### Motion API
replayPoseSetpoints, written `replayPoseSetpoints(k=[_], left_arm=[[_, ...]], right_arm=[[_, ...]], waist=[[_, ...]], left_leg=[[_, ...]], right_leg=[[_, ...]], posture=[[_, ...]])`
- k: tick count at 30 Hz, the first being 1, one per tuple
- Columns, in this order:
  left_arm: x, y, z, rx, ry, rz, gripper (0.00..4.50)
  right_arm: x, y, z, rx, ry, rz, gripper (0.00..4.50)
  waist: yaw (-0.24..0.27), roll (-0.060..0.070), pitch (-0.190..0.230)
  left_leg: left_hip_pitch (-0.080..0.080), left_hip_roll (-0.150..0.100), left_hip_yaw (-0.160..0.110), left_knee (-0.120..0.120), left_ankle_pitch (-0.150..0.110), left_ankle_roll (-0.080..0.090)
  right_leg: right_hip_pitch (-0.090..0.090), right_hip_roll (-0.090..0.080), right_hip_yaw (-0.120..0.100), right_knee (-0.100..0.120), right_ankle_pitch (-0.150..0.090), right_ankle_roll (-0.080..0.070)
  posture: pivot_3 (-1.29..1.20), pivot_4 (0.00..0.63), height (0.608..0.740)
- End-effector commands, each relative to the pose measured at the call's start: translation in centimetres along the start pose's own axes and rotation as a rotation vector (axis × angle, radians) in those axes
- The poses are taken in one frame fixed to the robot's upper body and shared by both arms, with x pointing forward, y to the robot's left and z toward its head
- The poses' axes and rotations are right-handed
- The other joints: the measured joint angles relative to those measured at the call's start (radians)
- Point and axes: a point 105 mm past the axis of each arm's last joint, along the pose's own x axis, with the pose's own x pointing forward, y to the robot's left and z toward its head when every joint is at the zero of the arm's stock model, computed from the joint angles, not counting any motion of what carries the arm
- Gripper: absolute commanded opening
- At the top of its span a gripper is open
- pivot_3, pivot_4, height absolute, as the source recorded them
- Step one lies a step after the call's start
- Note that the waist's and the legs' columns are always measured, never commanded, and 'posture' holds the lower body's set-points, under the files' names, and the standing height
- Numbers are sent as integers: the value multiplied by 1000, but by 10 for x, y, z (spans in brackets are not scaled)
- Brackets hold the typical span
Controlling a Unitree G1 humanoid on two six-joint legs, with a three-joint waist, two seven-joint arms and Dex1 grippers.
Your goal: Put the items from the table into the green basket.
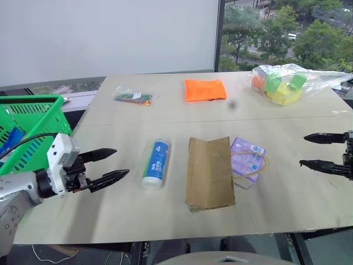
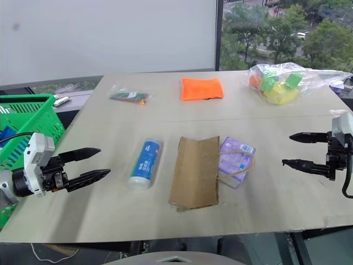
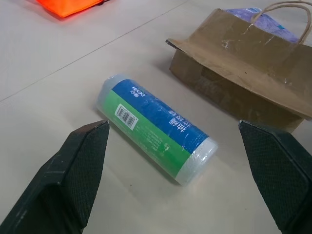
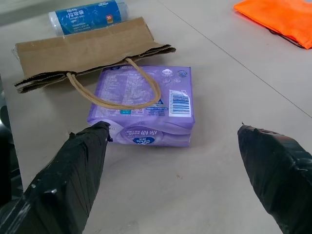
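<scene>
On the pale table (image 1: 110, 215) a roll of bin bags with a blue and green label (image 1: 155, 164) lies on its side. Right of it lies a flat brown paper bag (image 1: 208, 172), its handle over a purple tissue pack (image 1: 248, 154). Farther back are an orange cloth (image 1: 205, 89), a small clear bag of colourful pieces (image 1: 133, 97) and a bigger one (image 1: 281, 83). The green basket (image 1: 30, 127) stands off the table's left side. My left gripper (image 1: 121, 162) hovers open just left of the roll. Right of the tissue pack (image 4: 146, 105), my right gripper (image 1: 303, 150) is open and empty.
Something blue (image 1: 11, 141) shows inside the basket. A seam line (image 1: 309, 116) crosses the table behind the near row of items. A window with trees outside lies beyond the far right corner. The table's front edge runs close below the grippers.
</scene>
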Motion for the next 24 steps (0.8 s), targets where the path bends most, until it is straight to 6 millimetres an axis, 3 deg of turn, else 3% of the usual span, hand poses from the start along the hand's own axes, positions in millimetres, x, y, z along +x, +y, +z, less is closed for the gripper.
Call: replayPoseSetpoints(k=[1,4,9,13,16,21,24], left_arm=[[11,-8,11,26,-42,-14,4366],[27,-26,19,-22,-83,-59,4366],[39,-29,13,-93,8,-27,4366],[50,-50,3,-314,127,-128,4366],[64,-70,-4,-511,162,-231,4366],[104,-70,-7,-611,166,-189,4366],[124,-75,-15,-635,217,-176,4366]], right_arm=[[-5,2,6,-84,-2,-34,4500],[5,15,8,-134,-43,-32,4500],[31,40,25,-176,-108,66,4500],[49,57,41,-198,-141,155,4500],[48,66,39,-215,-123,200,4500],[34,67,26,-216,-76,163,4500],[34,68,28,-207,-93,123,4500]], waist=[[0,0,0],[7,-3,-1],[1,1,0],[-9,0,0],[-9,-2,1],[-10,-4,2],[-18,-3,1]], left_leg=[[0,0,0,0,0,0],[-1,0,-1,0,0,0],[0,1,-1,0,0,0],[0,0,-1,0,0,0],[0,0,-2,1,0,0],[-2,-1,-5,1,0,-1],[-1,-1,-4,1,2,-4]], right_leg=[[0,0,0,0,0,0],[0,-1,-1,-1,0,0],[0,-1,0,0,0,0],[0,0,0,1,0,0],[0,-1,-1,1,0,1],[0,-3,-3,1,0,0],[0,-3,-1,1,0,0]], posture=[[80,0,740],[75,0,740],[64,0,740],[65,0,740],[50,0,740],[-2,0,740],[-38,0,740]])
